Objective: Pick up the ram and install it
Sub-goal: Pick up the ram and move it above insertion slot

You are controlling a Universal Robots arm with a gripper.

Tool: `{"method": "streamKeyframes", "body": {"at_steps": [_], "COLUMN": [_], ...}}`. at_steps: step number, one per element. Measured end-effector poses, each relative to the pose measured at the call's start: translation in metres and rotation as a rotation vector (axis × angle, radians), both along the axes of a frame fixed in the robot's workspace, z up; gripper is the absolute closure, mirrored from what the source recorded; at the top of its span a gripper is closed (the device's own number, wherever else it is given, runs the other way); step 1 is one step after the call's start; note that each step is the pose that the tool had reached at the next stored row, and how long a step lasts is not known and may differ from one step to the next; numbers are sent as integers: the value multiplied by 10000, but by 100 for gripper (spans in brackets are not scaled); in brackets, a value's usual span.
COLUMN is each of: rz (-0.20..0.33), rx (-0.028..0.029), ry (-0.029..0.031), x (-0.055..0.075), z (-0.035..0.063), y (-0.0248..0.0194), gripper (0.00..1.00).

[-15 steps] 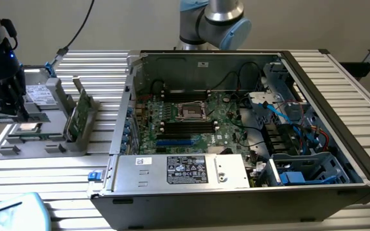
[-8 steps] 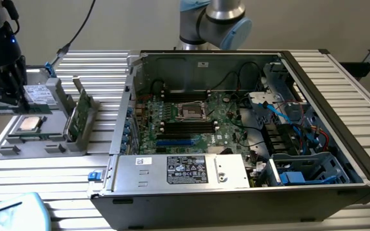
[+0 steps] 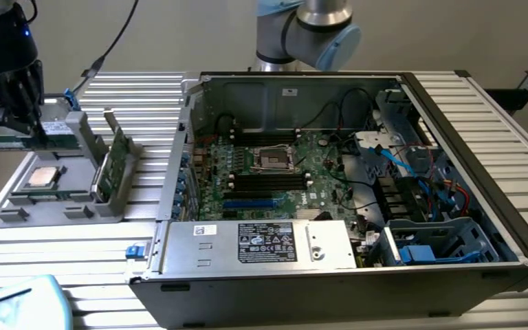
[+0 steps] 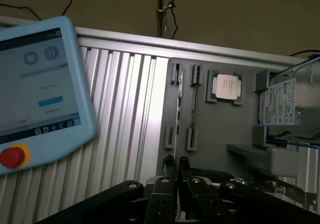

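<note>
Slats of the tabletop (image 3: 140,86) ran under everything. At the exterior view's far left my pincer (image 3: 12,129) hung above the tabletop, its fingers (image 4: 170,165) drawn narrow on the ram (image 3: 3,142), which lay level and clear of the grey holder (image 3: 58,206) below it. In the wrist view the stick showed edge-on, a thin line running out from between the fingertips. A teach pendant (image 3: 7,302) lay at the near-left corner. On the holder sat a hard drive (image 3: 62,127) at the back and a square silver processor (image 3: 44,177) in the middle, and a second green board (image 3: 113,161) stood on edge along the holder's right side. Just beside that stood the open computer case (image 3: 337,299). Its motherboard (image 3: 282,172) lay flat inside, with black memory slots (image 3: 264,182) on two sides of the processor socket (image 3: 271,159). A silver power supply (image 3: 255,244) lay along the near wall, and a drive cage (image 3: 429,240) with blue cables sat at the case's right end.
</note>
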State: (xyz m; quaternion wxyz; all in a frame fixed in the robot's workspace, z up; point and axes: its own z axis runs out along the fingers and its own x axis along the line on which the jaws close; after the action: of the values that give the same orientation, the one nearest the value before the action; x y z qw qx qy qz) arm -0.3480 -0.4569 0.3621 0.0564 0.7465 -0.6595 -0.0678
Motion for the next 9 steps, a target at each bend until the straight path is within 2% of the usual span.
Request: {"method": "streamKeyframes", "body": {"at_steps": [4,9], "rz": [-1,0], "rx": [16,67], "ry": [86,122], "x": [93,263], "z": [107,196], "y": [-32,-61], "gripper": [86,86]}}
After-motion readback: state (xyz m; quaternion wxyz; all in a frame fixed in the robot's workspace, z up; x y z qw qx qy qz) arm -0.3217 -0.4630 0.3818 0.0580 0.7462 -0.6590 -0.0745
